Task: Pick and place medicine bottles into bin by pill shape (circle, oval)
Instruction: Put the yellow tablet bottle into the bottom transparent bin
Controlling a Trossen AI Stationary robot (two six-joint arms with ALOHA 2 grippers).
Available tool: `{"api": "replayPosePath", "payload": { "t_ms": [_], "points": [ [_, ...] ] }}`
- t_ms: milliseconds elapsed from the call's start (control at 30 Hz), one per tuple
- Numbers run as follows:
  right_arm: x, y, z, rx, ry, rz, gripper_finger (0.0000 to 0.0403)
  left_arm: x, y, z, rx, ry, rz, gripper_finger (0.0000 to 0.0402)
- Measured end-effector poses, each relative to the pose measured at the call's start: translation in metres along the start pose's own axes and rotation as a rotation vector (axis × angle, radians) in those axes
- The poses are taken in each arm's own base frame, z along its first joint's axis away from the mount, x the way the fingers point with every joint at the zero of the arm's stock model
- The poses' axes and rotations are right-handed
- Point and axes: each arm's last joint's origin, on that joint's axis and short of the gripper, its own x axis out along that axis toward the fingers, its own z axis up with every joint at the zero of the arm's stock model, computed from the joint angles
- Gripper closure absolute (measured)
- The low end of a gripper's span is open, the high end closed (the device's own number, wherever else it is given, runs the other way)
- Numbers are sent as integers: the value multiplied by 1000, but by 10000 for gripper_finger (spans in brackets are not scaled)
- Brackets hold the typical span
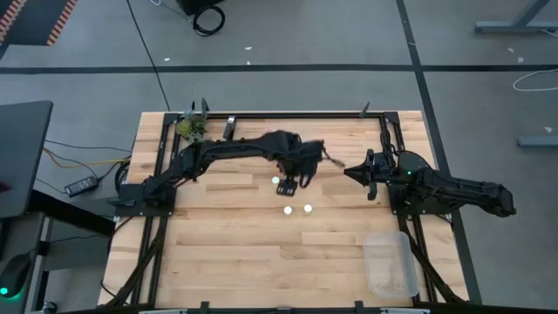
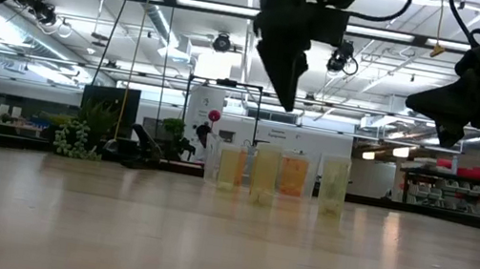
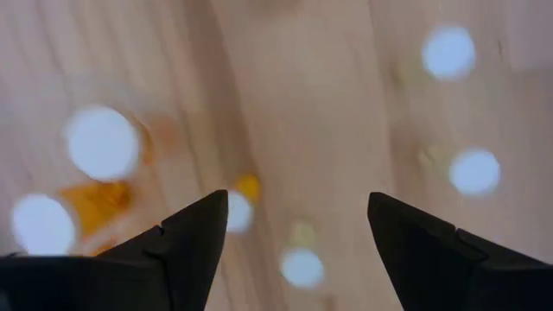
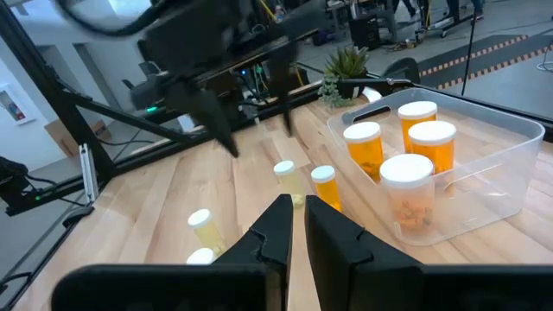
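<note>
Wooden table, landmark for everything below. Left arm stretched from the table's left edge across to its middle, wrist bent down. Left gripper hangs above the loose medicine bottles, fingers spread wide, nothing between them. Looks like a top-down approach: jaws pre-opened to drop over one white cap.

Right arm sits on the table's right side, elbow folded, waiting. Right gripper points toward table centre, fingers nearly together with only a thin gap, holding nothing.

Clear plastic bin stands on the table and already holds four orange bottles upright, so some sorting is done.

Loose bottles stand upright in a small cluster mid-table, below the left gripper, caps up for easy grabbing.

Green plant clump at the table's far-left corner, not involved.
</note>
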Motion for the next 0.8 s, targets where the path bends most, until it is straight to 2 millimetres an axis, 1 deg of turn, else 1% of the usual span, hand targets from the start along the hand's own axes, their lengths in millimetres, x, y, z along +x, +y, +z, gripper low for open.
{"api": "replayPosePath", "payload": {
  "t_ms": [100,233,367,500,633,700,800],
  "points": [
    [0,0,0,0,0,0,362,-3,-19,-1,28,65,-4,132],
    [0,0,0,0,0,0,362,-6,-42,2,76,97,2,152],
    [0,0,0,0,0,0,362,-8,-62,5,102,128,60,173],
    [0,0,0,0,0,0,362,-11,-87,9,146,139,113,191],
    [0,0,0,0,-1,0,362,-12,-108,13,190,115,113,207],
    [0,0,0,0,-6,2,362,-7,-115,15,202,103,113,215],
    [0,1,4,13,-49,16,362,8,-121,12,217,126,107,225]
  ]
}}
